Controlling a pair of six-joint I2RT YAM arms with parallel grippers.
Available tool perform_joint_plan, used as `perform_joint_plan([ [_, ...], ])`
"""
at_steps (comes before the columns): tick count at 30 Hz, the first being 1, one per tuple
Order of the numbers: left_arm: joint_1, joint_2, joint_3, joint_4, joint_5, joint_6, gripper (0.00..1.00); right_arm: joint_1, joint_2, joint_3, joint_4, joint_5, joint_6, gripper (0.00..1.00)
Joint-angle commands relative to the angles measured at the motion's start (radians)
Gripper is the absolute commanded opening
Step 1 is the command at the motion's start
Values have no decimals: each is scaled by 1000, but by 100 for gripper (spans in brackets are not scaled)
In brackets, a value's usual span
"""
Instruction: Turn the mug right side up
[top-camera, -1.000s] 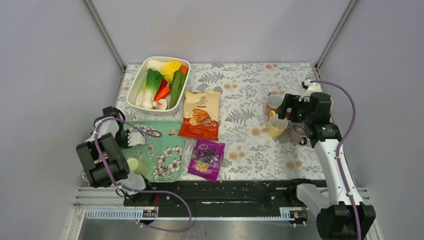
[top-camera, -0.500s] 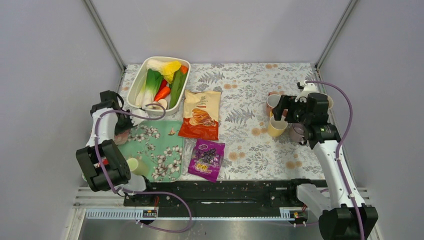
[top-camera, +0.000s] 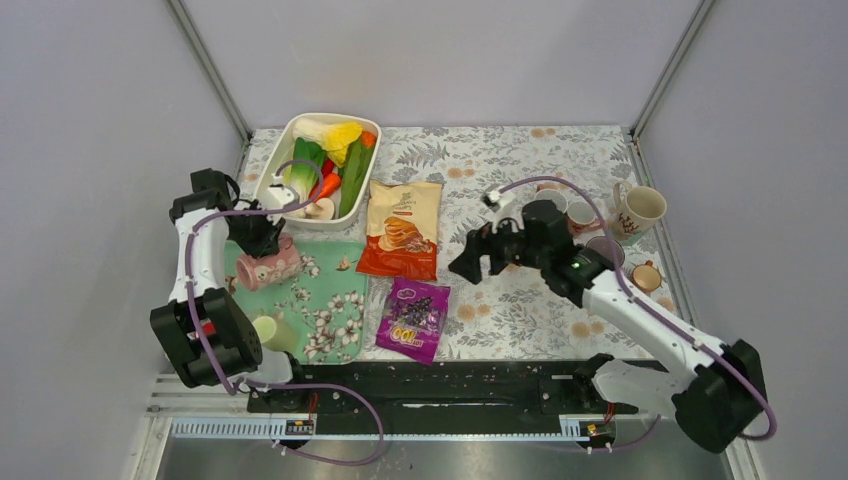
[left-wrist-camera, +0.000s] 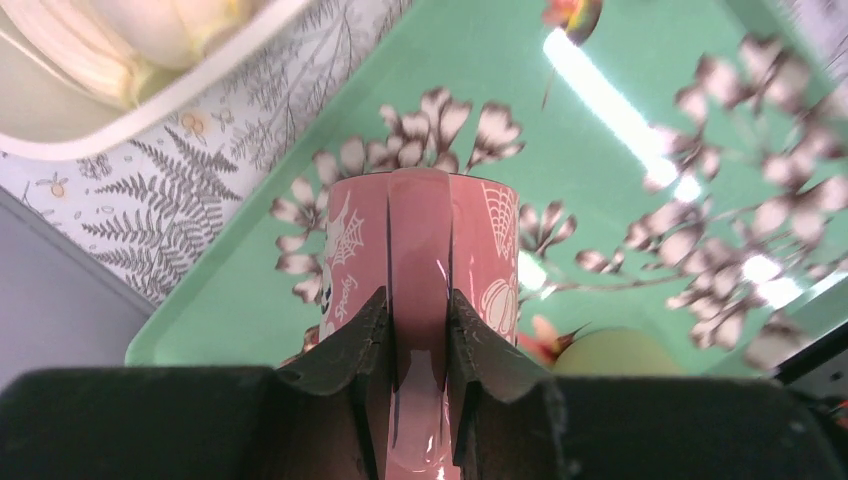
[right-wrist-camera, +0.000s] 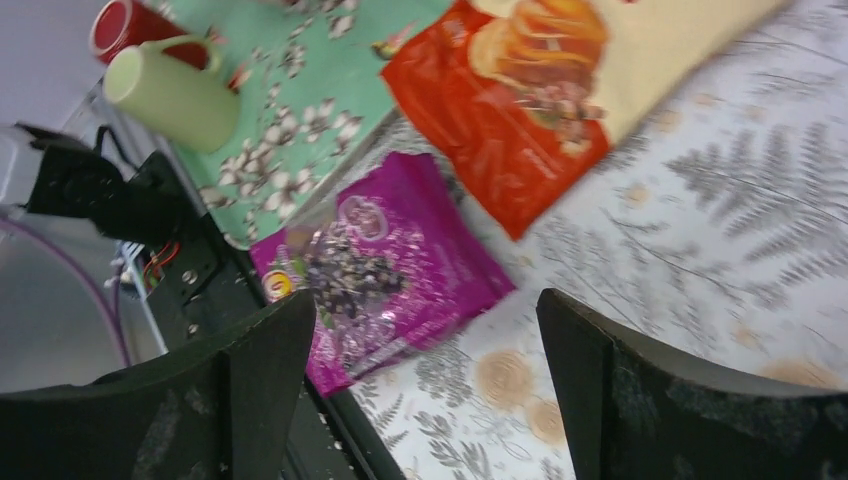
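Pink against the green floral tray (top-camera: 335, 300), the mug (top-camera: 270, 270) is held on its side above the tray's 10 o'clock corner, over at about 9 o'clock on the table. The white dish of vegetables (top-camera: 272, 195) sits just beyond it at 12 o'clock. The left gripper (top-camera: 262, 240) hangs right over the mug. From its wrist view, both fingers (left-wrist-camera: 350, 350) are pinched on the handle (left-wrist-camera: 418, 260) with the body sticking out past them. The mug is clear of the tray, but I cannot tell which end is the mouth.

The right gripper (top-camera: 475, 262) hovers near the middle of the table, at 3 o'clock from the mug, jaws wide apart and holding nothing, above bare tablecloth just right of the orange snack bag.

To my eye the grasp is made and carrying the mug to the right gripper is the step in hand. Next, the right gripper should take the mug from the left. Then the base goes down flat on bare tray, away from the dish rim and the pale green cup (top-camera: 272, 330) at 6 o'clock. Held only by the handle, the mug may swing.
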Motion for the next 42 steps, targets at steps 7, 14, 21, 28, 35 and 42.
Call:
perform_joint_plan([
  [7, -137, -197, 155, 6, 334, -304, 0, 295, 351, 302, 264, -50, 44, 92],
  [14, -295, -281, 215, -2, 430, -418, 0, 314, 484, 433, 335, -97, 81, 97],
  [21, -414, -323, 269, -6, 483, -498, 0, 315, 540, 501, 314, -102, 66, 97],
  [28, -466, -323, 296, 43, 556, -597, 0, 348, 582, 500, 457, -283, 170, 67],
  [35, -466, -330, 232, 93, 531, -632, 0, 348, 458, 403, 456, -130, 110, 0],
  [42, -467, -332, 189, 172, 317, -688, 92, 330, 340, 432, -14, 280, -108, 0],
])
